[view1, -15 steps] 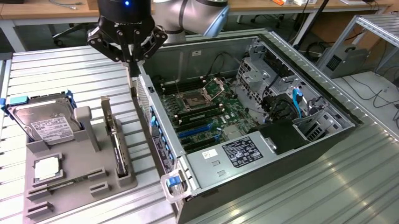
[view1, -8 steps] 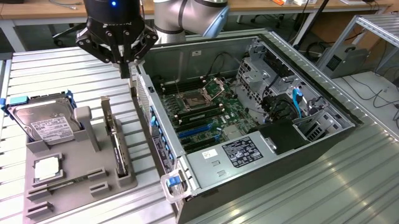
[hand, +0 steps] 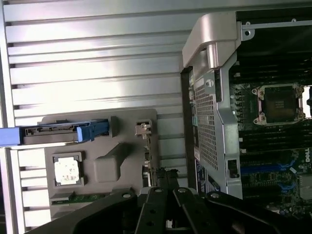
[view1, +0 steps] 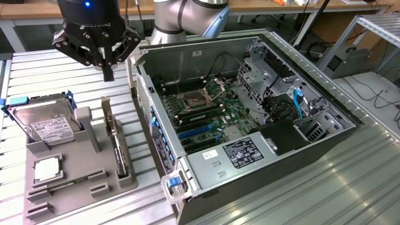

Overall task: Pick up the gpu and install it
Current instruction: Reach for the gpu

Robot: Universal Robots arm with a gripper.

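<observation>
Gripper (view1: 108, 74) hovering empty, jaws pressed together, over tray (view1: 78, 161) that's holding gpu (view1: 117, 151), drive (view1: 47, 124) + cpu (view1: 47, 169); pc case (view1: 159, 58) lying open beside it.

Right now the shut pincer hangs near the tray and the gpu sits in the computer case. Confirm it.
Not quite: the gpu stands on edge in the gray tray, outside the computer case, as the exterior view shows. The rest holds.

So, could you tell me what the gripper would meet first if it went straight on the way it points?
Probably the gpu, standing on edge in the grey holder tray beneath the shut gripper, though depth is hard to judge.
</observation>
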